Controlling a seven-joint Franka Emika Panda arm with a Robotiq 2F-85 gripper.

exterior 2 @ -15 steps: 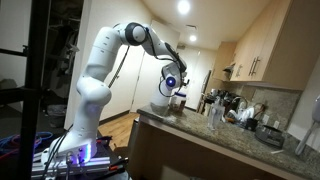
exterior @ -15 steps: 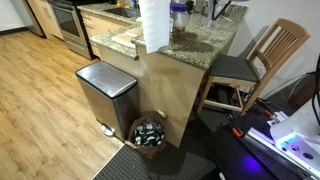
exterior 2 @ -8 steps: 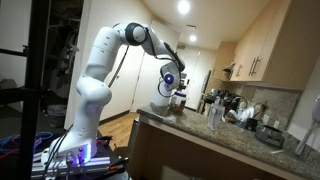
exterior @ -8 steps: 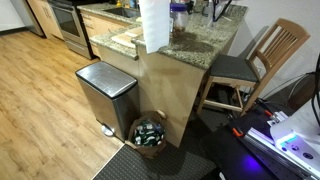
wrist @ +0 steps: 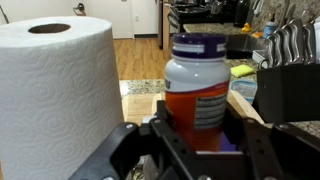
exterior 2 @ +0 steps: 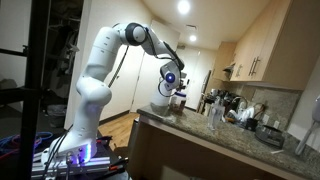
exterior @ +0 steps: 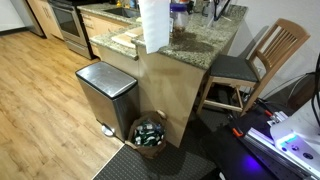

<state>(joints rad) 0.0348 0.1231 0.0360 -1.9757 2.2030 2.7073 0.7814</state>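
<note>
In the wrist view my gripper [wrist: 197,132] is shut on an orange supplement bottle [wrist: 197,85] with a dark blue lid and a white label; its black fingers [wrist: 165,135] press both sides of the bottle's lower half. A large white paper towel roll [wrist: 55,95] stands upright right beside it on the left. In an exterior view a clear jar with a purple lid sits at the granite counter [exterior: 190,42] next to the roll [exterior: 154,24]. In an exterior view the white arm reaches over the counter [exterior 2: 200,128] with the gripper [exterior 2: 178,95] low above it.
A wooden cutting board [wrist: 140,88] lies behind the bottle. A black knife block [wrist: 290,90] stands at the right. A steel pedal bin [exterior: 105,95] and a small paper bag [exterior: 150,133] stand below the counter, with a wooden chair [exterior: 255,65] beside it.
</note>
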